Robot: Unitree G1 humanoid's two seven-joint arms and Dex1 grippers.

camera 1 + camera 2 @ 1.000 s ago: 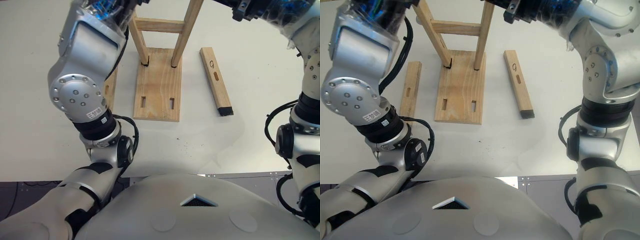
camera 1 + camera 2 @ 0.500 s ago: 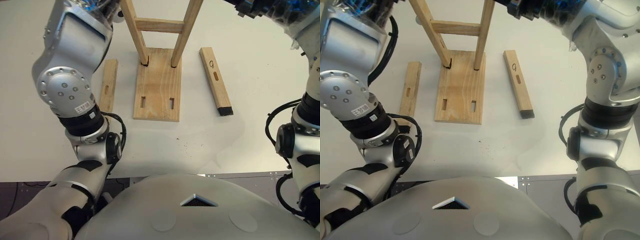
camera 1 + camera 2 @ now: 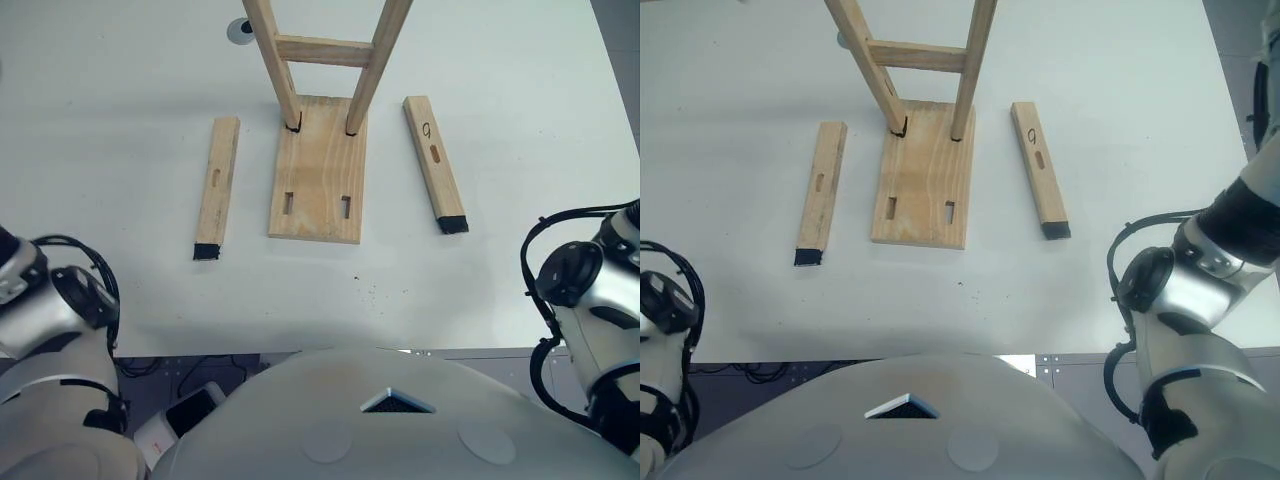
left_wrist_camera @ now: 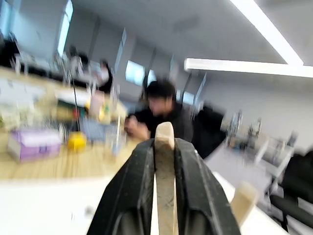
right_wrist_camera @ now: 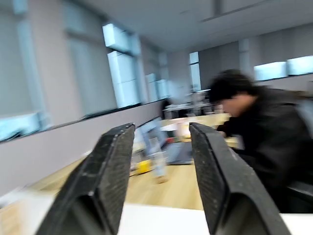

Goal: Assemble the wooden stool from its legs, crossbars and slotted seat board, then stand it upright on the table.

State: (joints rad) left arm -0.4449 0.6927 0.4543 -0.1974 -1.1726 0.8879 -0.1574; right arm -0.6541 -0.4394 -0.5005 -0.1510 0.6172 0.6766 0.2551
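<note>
Now that arms have cleared upper corners, shows leg pair (image 3: 320, 50) standing in far slots of seat board (image 3: 318, 180), upper centre. Clamps left end effector (image 4: 165, 147) on a separate thin wooden piece; holds right end effector (image 5: 161, 129) wide, empty. Leaves loose leg (image 3: 217, 185) left, second loose leg (image 3: 432, 160) right.

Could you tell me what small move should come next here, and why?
Probably lower the open, empty right gripper toward the loose leg lying right of the seat board: its two near slots are empty, while the left gripper holds a separate thin wooden piece.
</note>
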